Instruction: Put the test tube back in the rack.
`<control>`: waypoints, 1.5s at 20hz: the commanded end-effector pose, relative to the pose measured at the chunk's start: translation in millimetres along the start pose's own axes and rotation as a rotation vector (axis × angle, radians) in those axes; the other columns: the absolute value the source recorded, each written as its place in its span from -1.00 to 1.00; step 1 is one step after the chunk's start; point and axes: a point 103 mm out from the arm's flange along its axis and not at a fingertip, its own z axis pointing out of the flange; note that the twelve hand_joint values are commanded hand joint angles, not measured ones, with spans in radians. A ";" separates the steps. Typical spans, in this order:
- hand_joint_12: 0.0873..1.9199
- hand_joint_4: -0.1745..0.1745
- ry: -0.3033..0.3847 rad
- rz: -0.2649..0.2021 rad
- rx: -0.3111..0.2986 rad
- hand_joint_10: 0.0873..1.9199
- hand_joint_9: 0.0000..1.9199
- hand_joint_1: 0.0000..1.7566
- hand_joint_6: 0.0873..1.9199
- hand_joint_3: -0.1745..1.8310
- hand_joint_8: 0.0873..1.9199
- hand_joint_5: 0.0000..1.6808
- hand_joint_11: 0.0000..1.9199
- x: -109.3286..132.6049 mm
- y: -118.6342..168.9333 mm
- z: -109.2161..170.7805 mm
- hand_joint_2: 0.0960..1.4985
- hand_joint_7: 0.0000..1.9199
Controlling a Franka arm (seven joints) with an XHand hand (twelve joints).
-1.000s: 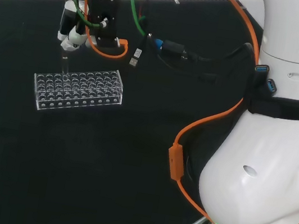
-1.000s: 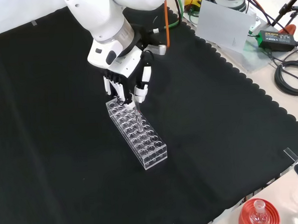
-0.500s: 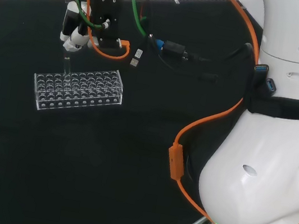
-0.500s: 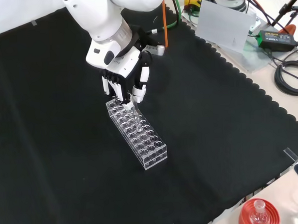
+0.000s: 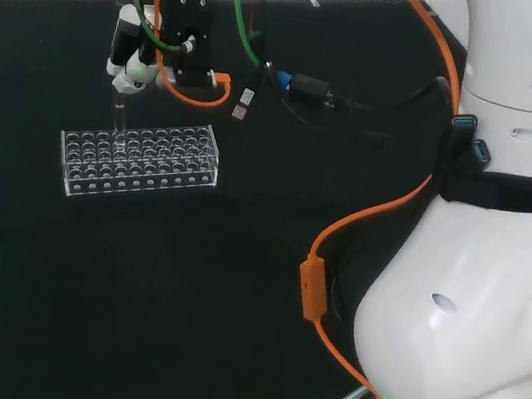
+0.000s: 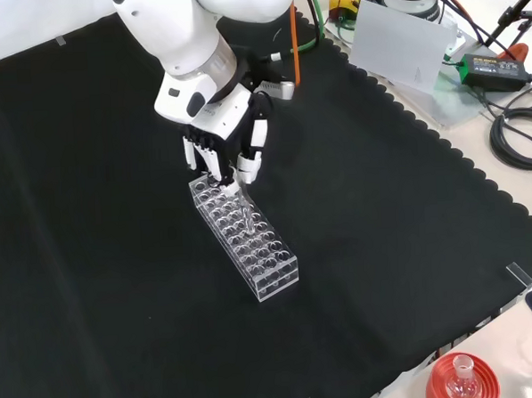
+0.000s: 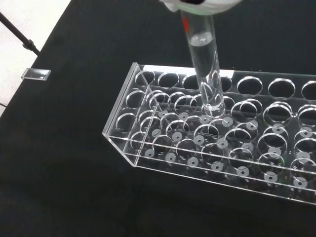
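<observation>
now, robot hand [image 6: 220, 148] pinching test tube [image 7: 203, 64], tip entering clear rack [image 7: 217, 143], red marking near tube's top

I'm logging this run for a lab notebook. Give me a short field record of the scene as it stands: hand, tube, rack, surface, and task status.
hand: above one end of the rack, fingers curled on the tube's top
test tube: clear, about upright, lower end at the rack's upper holes
rack: clear plastic, many holes, no other tubes visible in it
surface: black cloth
task status: tube partly lowered, not yet released
</observation>
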 end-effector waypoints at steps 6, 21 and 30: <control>0.16 -1.00 -0.005 -0.005 0.003 -1.00 0.52 0.63 -0.81 -1.00 -0.55 0.59 -0.04 10.0 6.2 1.0 0.32 0.54; 0.16 -1.00 0.014 -0.010 0.007 -1.00 0.52 0.63 -0.82 -1.00 -0.55 0.60 -0.04 10.5 6.1 11.2 0.32 0.54; 0.16 -1.00 0.018 -0.003 0.019 -1.00 0.52 0.63 -0.82 -1.00 -0.55 0.60 -0.04 8.5 7.2 15.8 0.32 0.54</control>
